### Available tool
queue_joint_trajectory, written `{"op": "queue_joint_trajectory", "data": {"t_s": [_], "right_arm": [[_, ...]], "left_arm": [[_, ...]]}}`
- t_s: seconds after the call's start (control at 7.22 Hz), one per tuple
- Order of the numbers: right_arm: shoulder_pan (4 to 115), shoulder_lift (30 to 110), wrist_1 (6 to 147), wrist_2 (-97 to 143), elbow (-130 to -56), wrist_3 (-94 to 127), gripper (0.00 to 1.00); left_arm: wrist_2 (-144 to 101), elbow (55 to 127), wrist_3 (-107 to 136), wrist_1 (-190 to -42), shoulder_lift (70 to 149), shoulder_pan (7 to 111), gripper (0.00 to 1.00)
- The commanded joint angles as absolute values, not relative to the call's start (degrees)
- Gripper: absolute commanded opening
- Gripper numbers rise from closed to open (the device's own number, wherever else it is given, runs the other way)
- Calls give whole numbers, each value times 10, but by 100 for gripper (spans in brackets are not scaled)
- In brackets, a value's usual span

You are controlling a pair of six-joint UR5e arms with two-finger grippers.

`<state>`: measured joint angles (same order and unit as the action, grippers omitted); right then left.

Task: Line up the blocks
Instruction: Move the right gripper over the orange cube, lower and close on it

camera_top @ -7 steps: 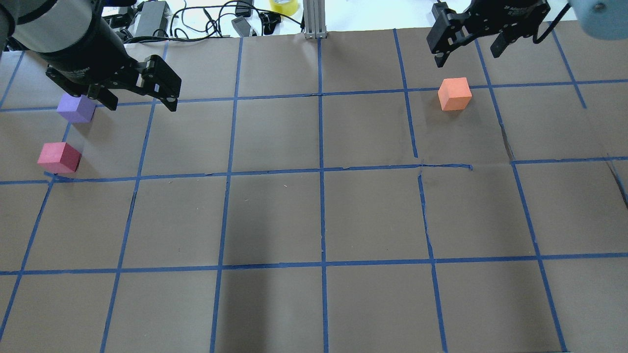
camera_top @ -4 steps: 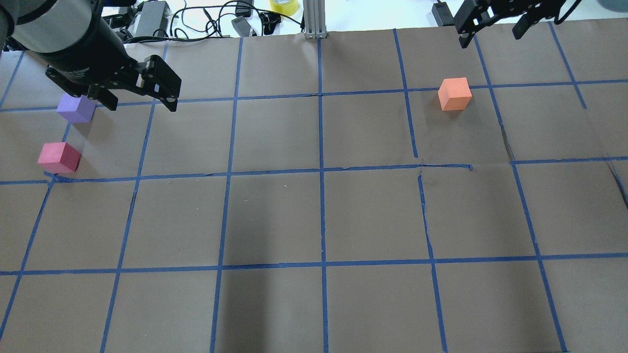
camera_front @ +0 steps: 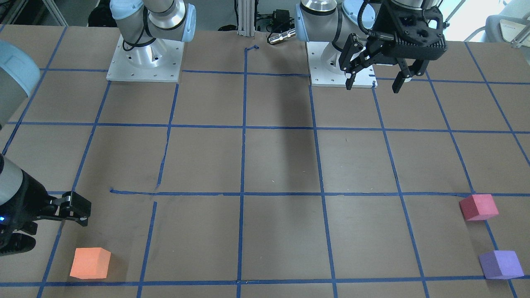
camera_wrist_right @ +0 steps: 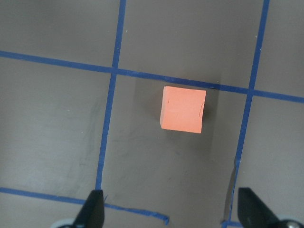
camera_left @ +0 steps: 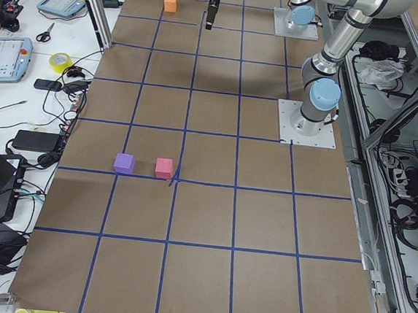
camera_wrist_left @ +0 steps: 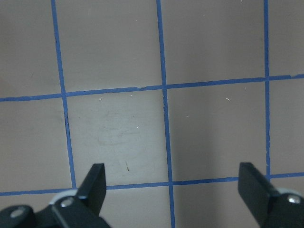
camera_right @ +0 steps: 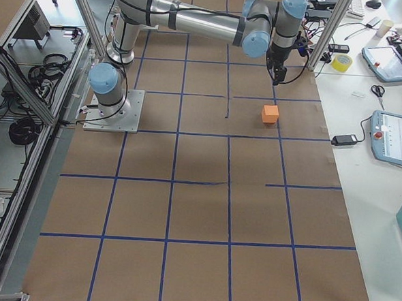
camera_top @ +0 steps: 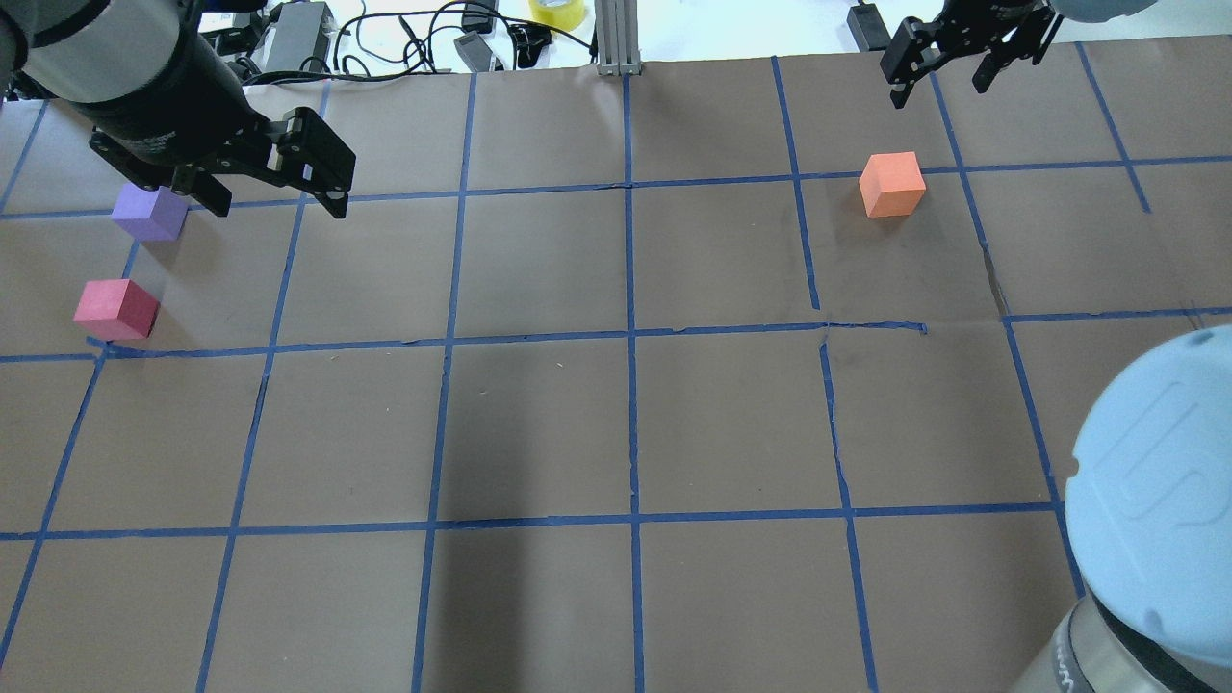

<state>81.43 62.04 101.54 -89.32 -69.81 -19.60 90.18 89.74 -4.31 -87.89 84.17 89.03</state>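
The orange block (camera_top: 891, 184) sits in the far right part of the table; it also shows in the front view (camera_front: 90, 263). My right gripper (camera_top: 940, 82) is open and empty, above the table close to the block. In the right wrist view the orange block (camera_wrist_right: 183, 109) lies ahead of the open fingers (camera_wrist_right: 92, 209), centred between them. The crimson-pink block (camera_top: 115, 309) and the purple block (camera_top: 149, 214) sit apart at the far left. My left gripper (camera_top: 274, 188) is open and empty, high above the table, partly covering the purple block. The left wrist view shows only bare paper between its fingers (camera_wrist_left: 95, 183).
Brown paper with a blue tape grid (camera_top: 630, 332) covers the table. Cables, a power adapter, a yellow tape roll (camera_top: 556, 10) and an aluminium post (camera_top: 616, 38) lie along the far edge. My right arm's pale blue elbow (camera_top: 1155, 500) fills the overhead view's lower right.
My right gripper has come down and moved towards the orange block. The right arm's elbow has come into the lower right. The left arm and all blocks have not moved.
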Motion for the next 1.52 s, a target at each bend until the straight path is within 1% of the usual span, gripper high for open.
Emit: {"op": "queue_joint_trajectory", "data": {"t_s": [0.0,0.69,1.39], "right_arm": [[809,595,1075,-916,-699,-258,100],[798,554,1085,-918,-698,-276,100],[790,551,1085,-924,-703,-277,100]], "left_arm": [[902,897,-43,-879,842,890,100],[899,898,-43,-879,842,889,100],[897,899,-43,-880,841,887,100]]}}
